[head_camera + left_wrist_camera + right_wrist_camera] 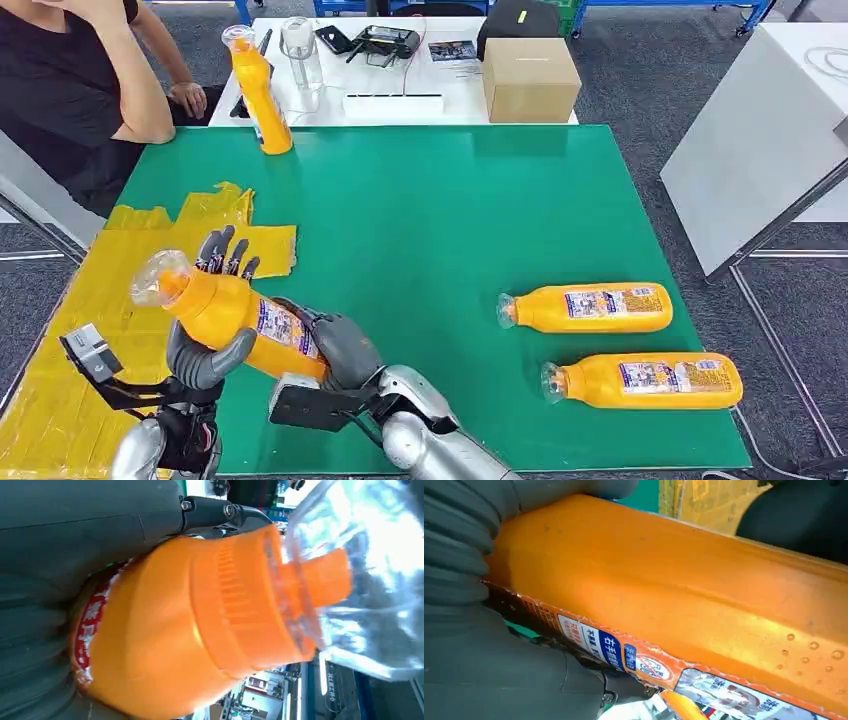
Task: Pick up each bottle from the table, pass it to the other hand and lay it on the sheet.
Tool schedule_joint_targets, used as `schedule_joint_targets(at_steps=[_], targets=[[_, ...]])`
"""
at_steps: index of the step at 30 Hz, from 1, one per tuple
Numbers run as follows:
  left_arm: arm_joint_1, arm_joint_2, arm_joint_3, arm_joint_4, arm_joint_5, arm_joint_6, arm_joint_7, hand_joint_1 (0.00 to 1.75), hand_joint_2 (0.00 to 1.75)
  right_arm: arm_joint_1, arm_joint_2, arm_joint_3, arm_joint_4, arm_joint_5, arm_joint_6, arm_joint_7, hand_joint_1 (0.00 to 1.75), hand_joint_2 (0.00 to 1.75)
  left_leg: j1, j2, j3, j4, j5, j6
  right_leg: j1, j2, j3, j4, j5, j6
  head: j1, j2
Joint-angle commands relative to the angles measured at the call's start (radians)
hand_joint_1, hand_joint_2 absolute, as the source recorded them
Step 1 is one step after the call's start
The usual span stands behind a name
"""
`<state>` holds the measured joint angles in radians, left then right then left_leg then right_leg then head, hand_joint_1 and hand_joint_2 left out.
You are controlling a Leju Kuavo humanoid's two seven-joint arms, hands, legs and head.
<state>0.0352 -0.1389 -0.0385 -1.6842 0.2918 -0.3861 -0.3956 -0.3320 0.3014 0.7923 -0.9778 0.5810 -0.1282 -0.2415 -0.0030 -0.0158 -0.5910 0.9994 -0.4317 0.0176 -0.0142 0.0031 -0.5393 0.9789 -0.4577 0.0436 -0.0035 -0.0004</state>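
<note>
My left hand was open around one bottle and my right hand gripped it; its base was hidden, apparently inside my right palm.

Orange bottles with blue-and-white labels, green table, yellow sheet

silver metal arms, glossy rounded shells. left hand and right hand: thick grey thumb, grey ribbed cover, darker fingers with small coloured marks at the tips. black bracket with boxy camera at each wrist, black linkage with silver screws.
</note>
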Motion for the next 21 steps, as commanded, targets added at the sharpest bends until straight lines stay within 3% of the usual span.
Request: schedule_joint_targets(at_steps=[1,2,10,21], targets=[[-0.044,0.023,-0.042,0.055,-0.029,-0.001,0.014,1.31,1.75,-0.010,-0.010,0.019,0.099,0.020,0.002,-0.006,1.75,1.75,0.001,-0.001,0.003,-0.001,0.000,-0.001,0.001,-0.002,0.004,-0.002,0.000,-0.001,0.000,0.000],[-0.047,0.027,-0.046,0.060,-0.030,-0.003,0.015,1.75,1.75,-0.009,-0.011,0.020,0.096,0.021,0.003,-0.007,1.75,1.75,0.002,-0.001,0.004,-0.001,-0.001,-0.001,0.003,-0.002,0.005,-0.003,0.000,-0.002,0.000,0.000],[-0.054,0.082,-0.102,0.102,-0.099,-0.034,-0.005,1.75,1.75,-0.022,-0.014,0.008,0.081,0.022,0.020,-0.009,1.75,1.75,0.002,-0.001,0.004,-0.001,0.000,-0.001,0.002,-0.003,0.005,-0.003,0.000,-0.001,0.000,0.000],[-0.053,0.098,-0.114,0.111,-0.101,-0.042,-0.004,1.75,1.75,-0.023,-0.017,-0.002,0.070,0.019,0.018,-0.014,1.75,1.75,0.001,0.000,0.002,-0.001,0.000,-0.001,0.001,-0.001,0.003,-0.002,0.000,-0.001,0.000,0.000]])
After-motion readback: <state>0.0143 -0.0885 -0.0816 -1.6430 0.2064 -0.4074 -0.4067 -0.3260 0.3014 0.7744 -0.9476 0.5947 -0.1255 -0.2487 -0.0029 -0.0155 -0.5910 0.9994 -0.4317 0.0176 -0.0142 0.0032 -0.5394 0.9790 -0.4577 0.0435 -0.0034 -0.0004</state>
